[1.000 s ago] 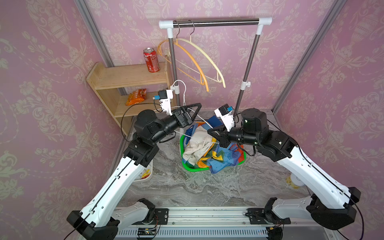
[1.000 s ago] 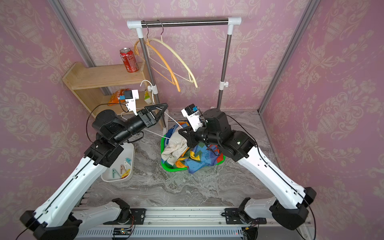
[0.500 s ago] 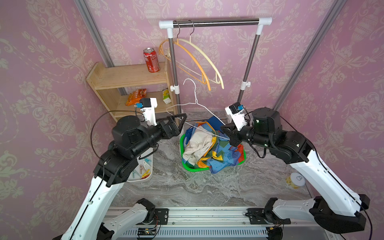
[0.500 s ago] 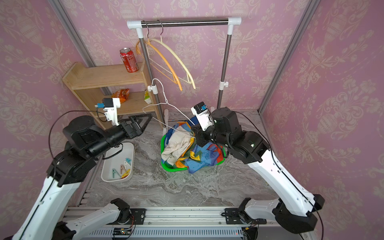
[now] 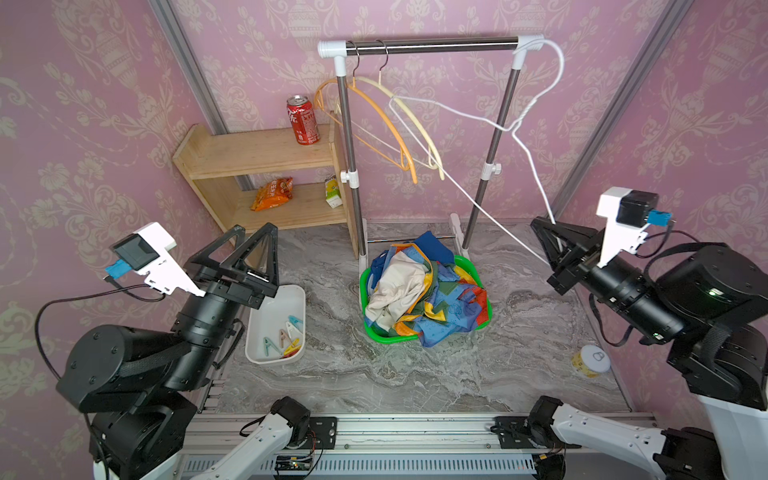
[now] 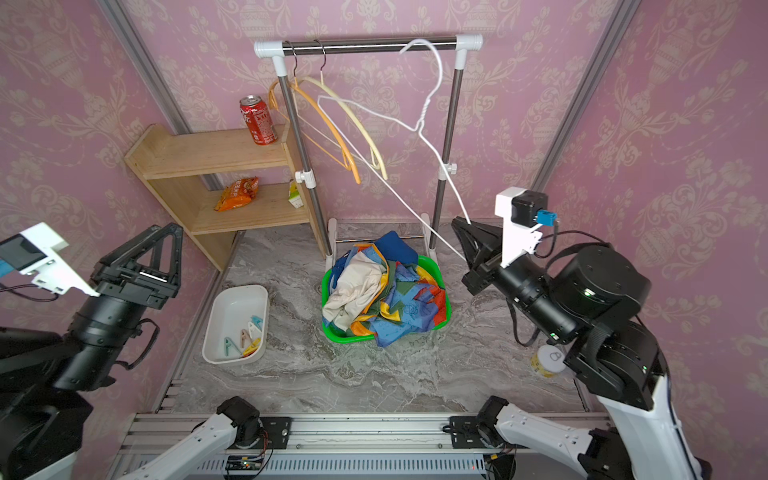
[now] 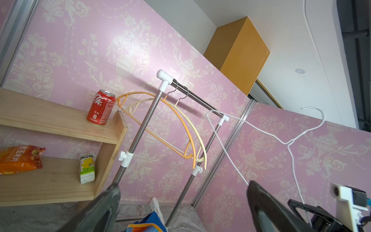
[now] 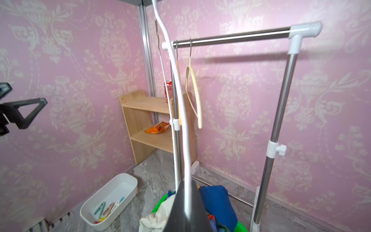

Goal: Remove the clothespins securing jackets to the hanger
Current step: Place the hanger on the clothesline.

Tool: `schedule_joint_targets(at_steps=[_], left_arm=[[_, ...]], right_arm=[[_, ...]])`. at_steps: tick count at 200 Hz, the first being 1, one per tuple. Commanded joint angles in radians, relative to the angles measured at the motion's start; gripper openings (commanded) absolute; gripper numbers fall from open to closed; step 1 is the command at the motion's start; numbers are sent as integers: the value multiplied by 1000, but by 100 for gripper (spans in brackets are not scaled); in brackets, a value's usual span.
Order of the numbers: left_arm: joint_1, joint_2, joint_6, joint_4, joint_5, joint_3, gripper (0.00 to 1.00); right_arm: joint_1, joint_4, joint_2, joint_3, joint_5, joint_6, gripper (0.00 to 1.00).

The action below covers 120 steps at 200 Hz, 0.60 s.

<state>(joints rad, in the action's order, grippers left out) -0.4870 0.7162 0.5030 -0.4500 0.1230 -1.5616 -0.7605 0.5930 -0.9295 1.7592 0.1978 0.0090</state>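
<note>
One white hanger [image 5: 510, 129] raised — arms parted.
Right pincer [image 5: 540, 226], clamped on it, has lifted its hook near the rail [image 5: 432, 43]; left pincer [image 5: 254, 228], wide, drew back; jackets [image 5: 419, 291] fill the basket [image 5: 386, 334], clothespins [image 5: 284, 343] the tray [image 5: 272, 307].

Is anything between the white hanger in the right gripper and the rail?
Nothing visible. The white hanger in the right gripper faces a bare stretch of rail; the orange hanger and cream hanger hang at its other end.
</note>
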Motion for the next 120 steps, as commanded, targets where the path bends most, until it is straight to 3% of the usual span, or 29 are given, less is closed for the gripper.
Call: schedule_joint_targets(at_steps=[1, 42, 120], left_arm=[[5, 65, -20, 21, 28, 21, 99], [5, 141, 2, 60, -30, 29, 99], [6, 140, 49, 82, -70, 61, 99]], right_arm=[[1, -120, 18, -4, 106, -58, 0], [8, -237, -62, -35, 423, -238, 0], [230, -250, -333, 35, 273, -114, 0]])
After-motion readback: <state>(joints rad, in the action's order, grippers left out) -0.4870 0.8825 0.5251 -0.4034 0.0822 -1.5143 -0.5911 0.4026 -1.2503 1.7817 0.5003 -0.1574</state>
